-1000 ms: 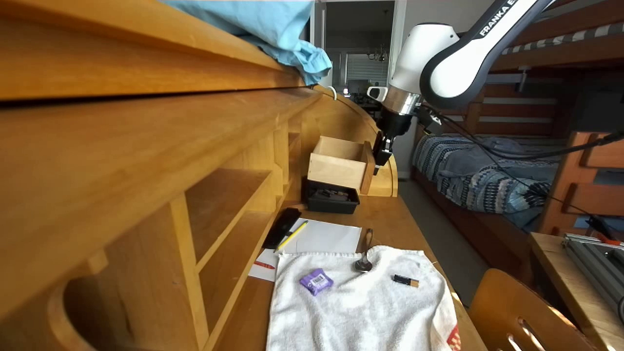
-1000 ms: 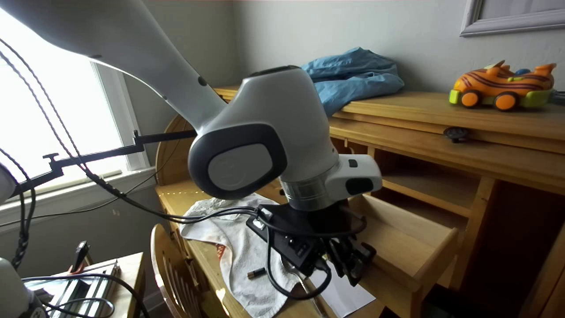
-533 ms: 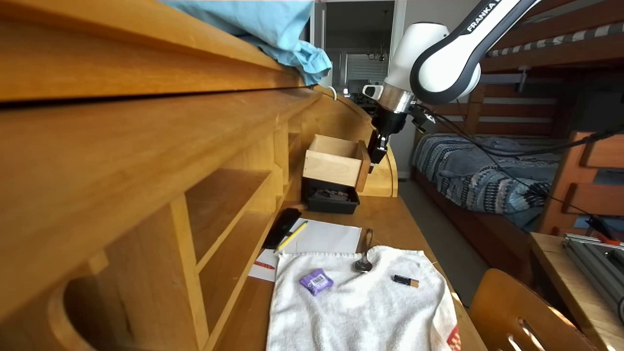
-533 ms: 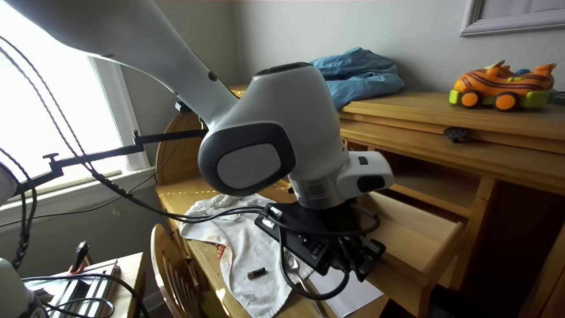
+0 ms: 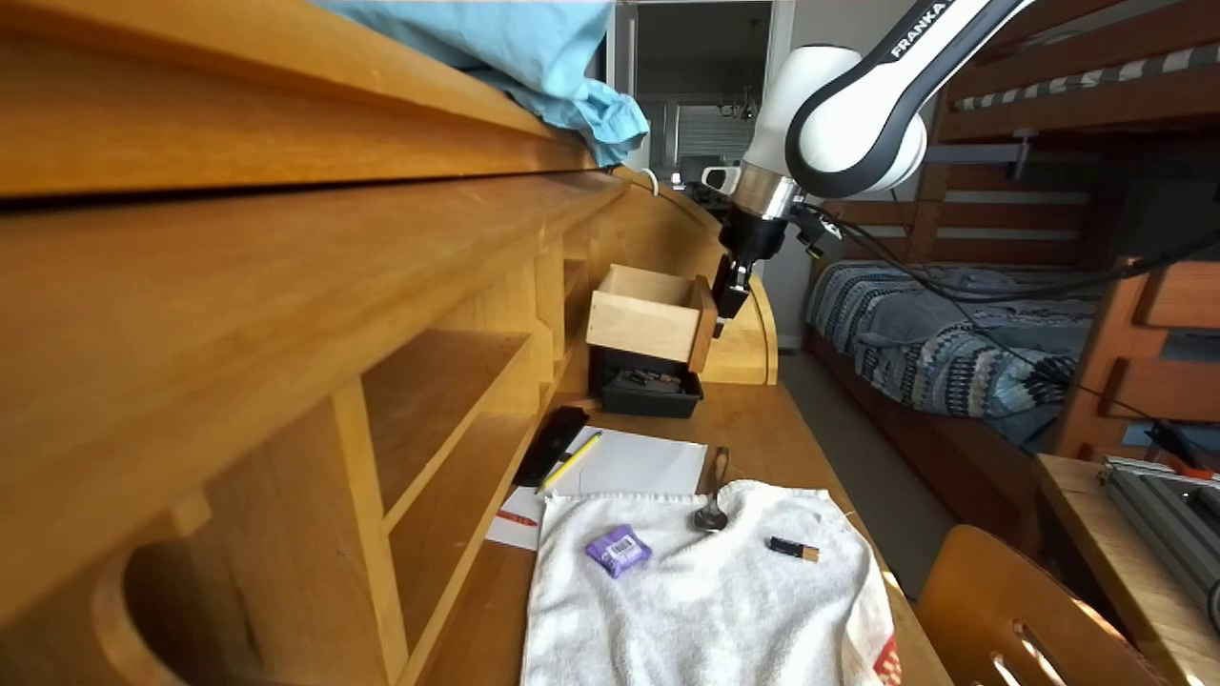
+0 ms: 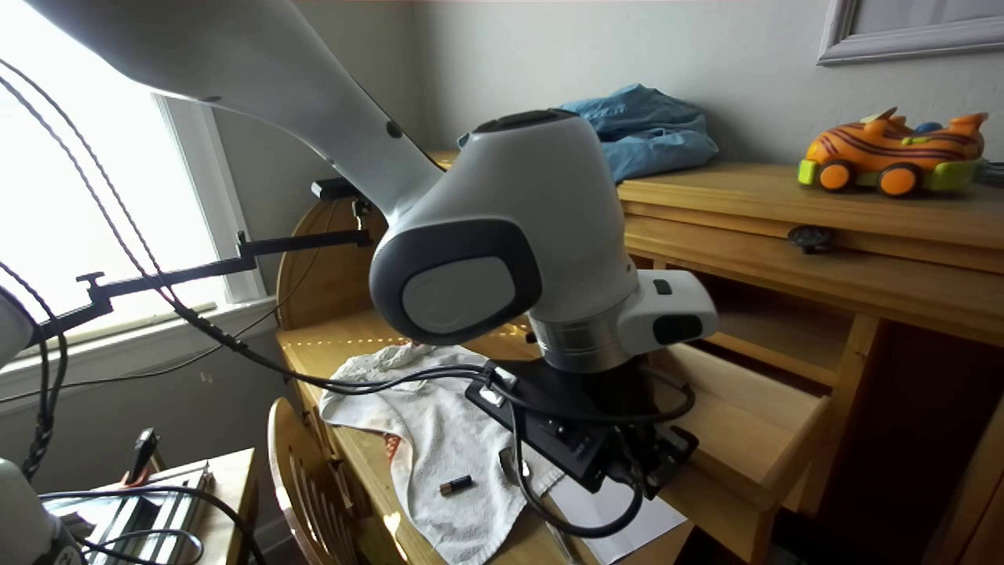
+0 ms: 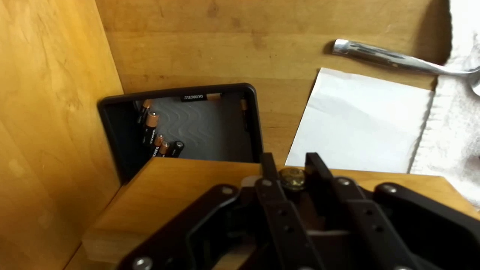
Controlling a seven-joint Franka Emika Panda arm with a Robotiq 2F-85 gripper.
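My gripper (image 7: 289,159) is shut on a brass knob (image 7: 292,179), one finger on each side of it. The knob sits on the front of a wooden drawer (image 5: 643,329), whose front board (image 7: 210,176) runs under the fingers in the wrist view. Seen from an exterior view, the drawer (image 6: 745,408) has an open top, tilts slightly and stands part-way out from the shelf unit. Below it on the desk is a black tray (image 7: 176,91) with several batteries (image 7: 150,127) inside. The drawer front hides the tray's near part in the wrist view.
On the desk lie white paper (image 5: 658,462), a yellow pencil (image 5: 570,464), a spoon (image 5: 711,515) and a white towel (image 5: 686,619). The towel bears a purple packet (image 5: 618,550) and a battery (image 5: 794,549). Wooden shelves (image 5: 448,410) line one side; a chair (image 5: 1020,610) stands opposite.
The arm and the gripper have moved toward the shelf unit, leftward in one exterior view and rightward in another. The drawer has shifted the same way with them. The grip looks unchanged.
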